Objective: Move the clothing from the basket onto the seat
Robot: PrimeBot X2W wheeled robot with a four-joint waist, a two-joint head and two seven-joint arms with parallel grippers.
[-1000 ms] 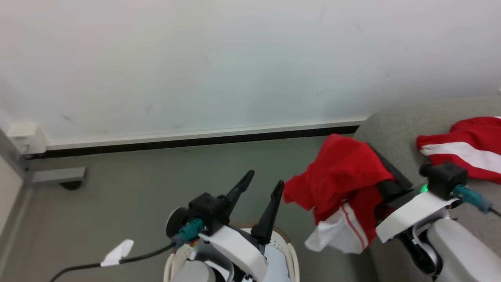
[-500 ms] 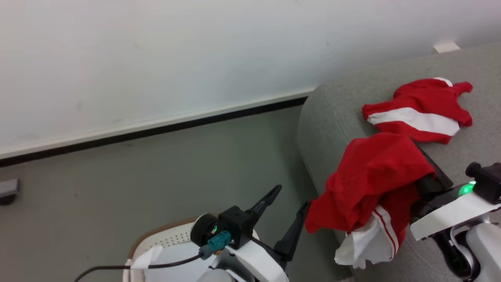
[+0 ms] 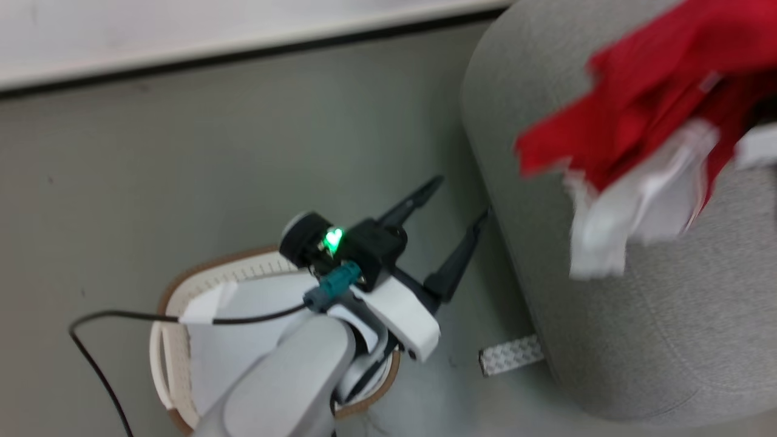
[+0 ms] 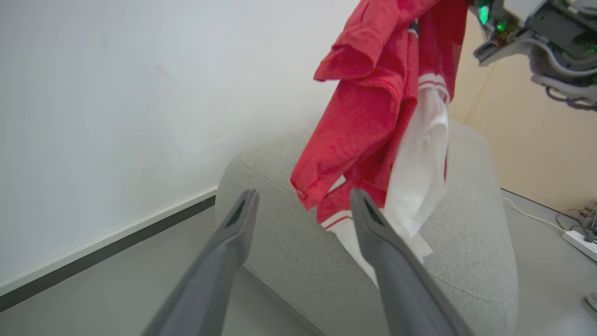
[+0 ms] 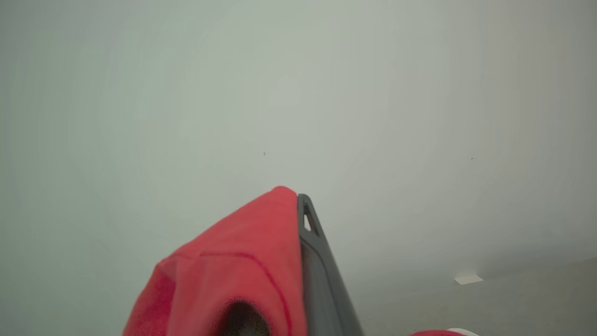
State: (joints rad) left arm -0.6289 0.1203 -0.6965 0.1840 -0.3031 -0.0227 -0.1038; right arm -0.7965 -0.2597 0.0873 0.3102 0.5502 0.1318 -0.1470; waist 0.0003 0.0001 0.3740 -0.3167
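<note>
The red and white clothing point(image 3: 637, 91) hangs blurred above the grey seat point(image 3: 607, 303) at the upper right of the head view. In the left wrist view the clothing point(image 4: 373, 116) dangles from my right arm point(image 4: 536, 28) over the seat point(image 4: 466, 270). My right gripper point(image 5: 296, 205) is shut on the clothing point(image 5: 242, 270), which drapes over one finger and leaves the other dark finger point(image 5: 312, 242) bare. My left gripper point(image 3: 461, 197) is open and holds nothing, between the basket point(image 3: 182, 285) and the seat; its fingers point(image 4: 242, 210) point at the hanging cloth.
A pale cloth pad point(image 3: 243, 328) lies in the basket under my left arm. A patterned strip point(image 3: 510, 355) lies on the floor by the seat's base. A black cable point(image 3: 91, 321) trails left. A white wall point(image 3: 182, 24) stands behind. A power strip point(image 4: 580, 240) lies beyond the seat.
The head camera has swung down and right, so the basket shows more fully. My right gripper has lifted the clothing higher over the seat. The left gripper stays open.
</note>
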